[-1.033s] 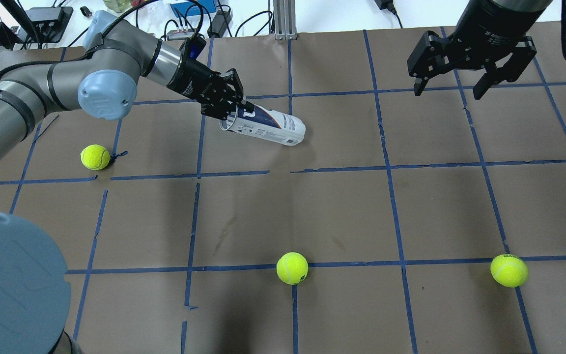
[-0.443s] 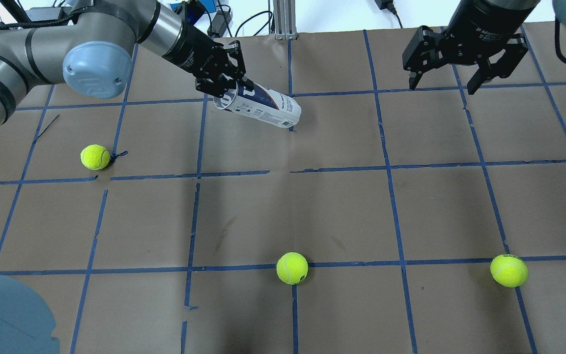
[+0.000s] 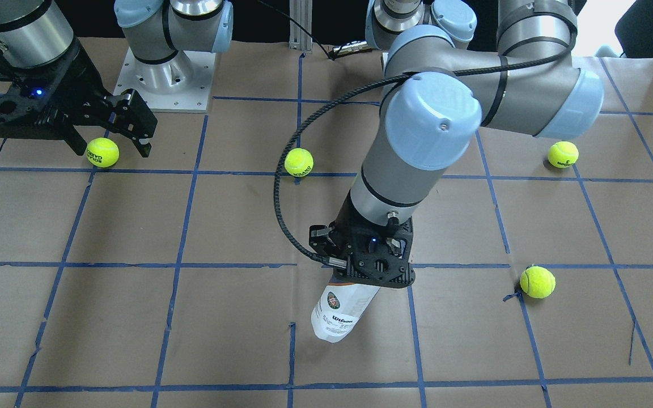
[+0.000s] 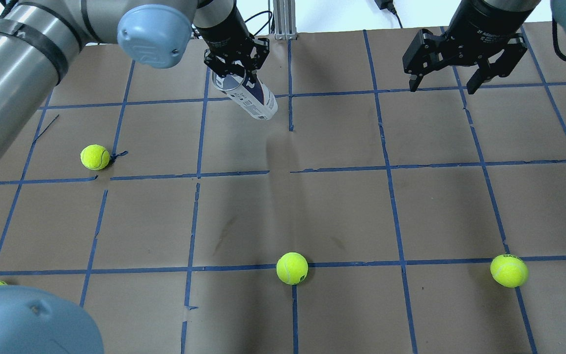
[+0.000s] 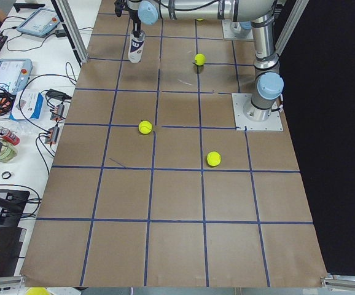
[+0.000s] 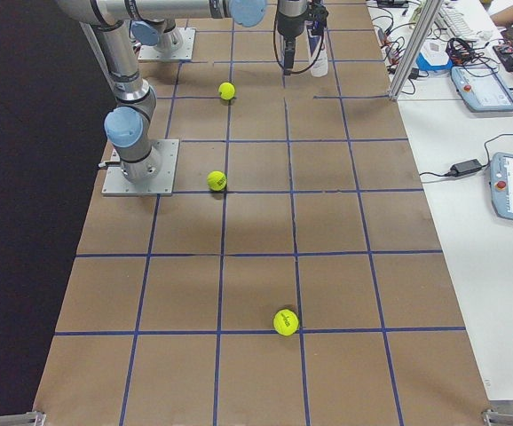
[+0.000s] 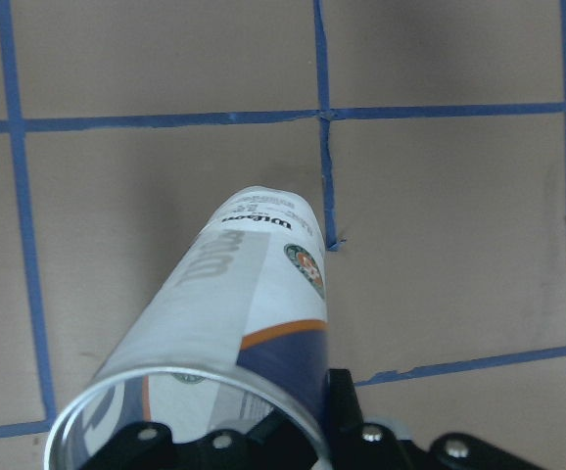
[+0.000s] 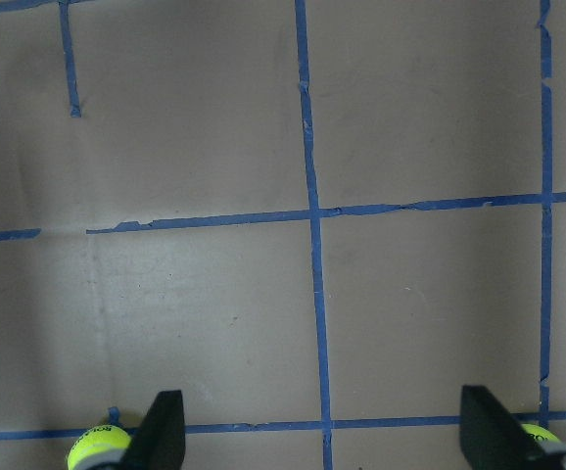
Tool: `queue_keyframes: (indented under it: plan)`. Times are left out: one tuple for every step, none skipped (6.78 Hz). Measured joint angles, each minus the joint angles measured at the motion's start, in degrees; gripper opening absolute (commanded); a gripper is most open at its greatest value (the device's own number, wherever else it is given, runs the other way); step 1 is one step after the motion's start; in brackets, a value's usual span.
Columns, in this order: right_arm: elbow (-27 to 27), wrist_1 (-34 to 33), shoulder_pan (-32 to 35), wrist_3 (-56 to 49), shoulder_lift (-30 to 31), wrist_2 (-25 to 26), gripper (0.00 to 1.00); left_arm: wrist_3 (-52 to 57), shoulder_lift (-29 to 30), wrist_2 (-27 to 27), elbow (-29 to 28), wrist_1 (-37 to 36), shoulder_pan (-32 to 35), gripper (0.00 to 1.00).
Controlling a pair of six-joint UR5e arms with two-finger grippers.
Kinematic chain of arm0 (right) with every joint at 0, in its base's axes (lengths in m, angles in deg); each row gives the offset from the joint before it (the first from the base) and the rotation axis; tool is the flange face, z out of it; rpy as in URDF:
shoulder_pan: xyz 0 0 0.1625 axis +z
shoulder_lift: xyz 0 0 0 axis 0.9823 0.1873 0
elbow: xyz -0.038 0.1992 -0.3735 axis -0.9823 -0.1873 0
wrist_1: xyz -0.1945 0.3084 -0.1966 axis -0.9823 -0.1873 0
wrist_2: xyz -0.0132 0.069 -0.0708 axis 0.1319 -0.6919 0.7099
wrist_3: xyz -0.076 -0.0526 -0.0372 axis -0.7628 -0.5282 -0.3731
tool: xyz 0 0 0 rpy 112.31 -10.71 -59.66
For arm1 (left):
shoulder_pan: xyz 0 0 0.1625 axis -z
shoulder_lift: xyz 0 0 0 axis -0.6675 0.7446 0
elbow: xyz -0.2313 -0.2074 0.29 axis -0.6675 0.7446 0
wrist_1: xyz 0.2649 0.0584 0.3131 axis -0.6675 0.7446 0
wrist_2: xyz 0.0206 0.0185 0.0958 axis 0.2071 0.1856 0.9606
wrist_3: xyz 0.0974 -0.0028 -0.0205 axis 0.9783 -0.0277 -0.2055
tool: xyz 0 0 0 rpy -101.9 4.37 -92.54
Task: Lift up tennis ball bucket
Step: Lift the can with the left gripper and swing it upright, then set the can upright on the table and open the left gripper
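- table point(image 4: 342, 211): brown paper marked off in squares by blue tape.
- three balls lie in a row nearest the robot's base: left ball point(image 3: 563, 154), mostly hidden behind the left arm in the overhead view; middle ball point(image 4: 292, 268), on a tape crossing; right ball point(image 4: 509, 270), on a tape line.
- farther out on the robot's left, the fourth ball point(image 4: 95, 157) sits beside a loose curl of tape, well apart from the others.
- farther again, left of centre, the left gripper point(image 4: 236, 73) points down and is clamped on the rim of the can's open end.
- can point(image 4: 256, 98): hangs from that gripper, open end up and closed end lowest, tilted so the bottom leans toward the robot's right. the white and navy label with its round emblem faces the front camera. it is empty. i cannot tell whether the bottom touches the paper or is just clear of it.
- at about the same depth on the far right, the right gripper point(image 4: 441, 89) hovers above the table with its fingers spread wide and nothing between them, well apart from the can.
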Motion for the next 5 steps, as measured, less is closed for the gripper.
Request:
queue_keyframes:
  plan:
    - [0.01,-0.01,0.00,-0.02,-0.01,0.12,1.00,3.44,1.76,4.87,-2.80,3.28,1.38,0.00]
    - [0.05,-0.02,-0.02,-0.16,-0.02,0.27,1.00,6.44,3.90,7.13,-5.42,5.78,1.87,0.00]
    - [0.08,-0.05,-0.04,-0.42,-0.02,0.31,1.00,10.31,6.46,8.73,-8.59,9.06,2.05,0.00]
    - [0.12,-0.06,-0.05,-0.57,-0.03,0.32,1.00,13.93,8.87,10.25,-11.71,12.05,2.12,0.00]
    - [0.20,-0.04,-0.05,-0.65,-0.03,0.33,1.00,16.70,10.80,11.07,-13.88,13.76,2.15,0.01]
